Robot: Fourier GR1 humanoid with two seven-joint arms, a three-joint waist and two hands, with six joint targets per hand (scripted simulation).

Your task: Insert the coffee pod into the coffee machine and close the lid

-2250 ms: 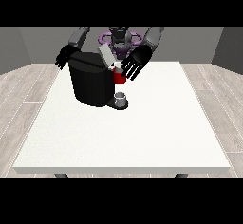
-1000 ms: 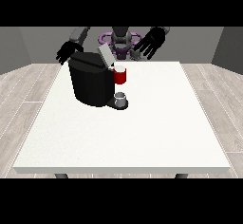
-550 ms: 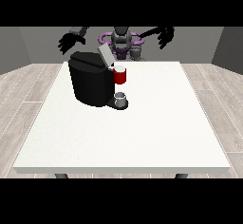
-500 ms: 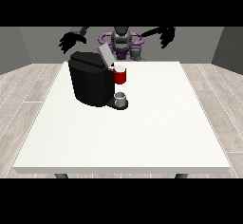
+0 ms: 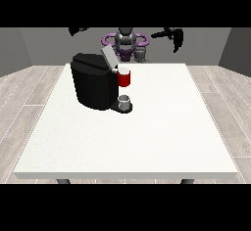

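Your hands are both raised high at the far edge, well apart from the coffee machine (image 5: 95,81): the hand at the view's right (image 5: 175,36) hangs with fingers pointing down and holds nothing, while the hand at the view's left (image 5: 77,30) is cut off at the top, so you cannot tell how it lies. The lid (image 5: 108,57) stands tilted open above a red thing at the machine (image 5: 124,78). That red thing is the pod. Judging by this, closing the lid comes next: bring a hand down onto it. No writing is readable.
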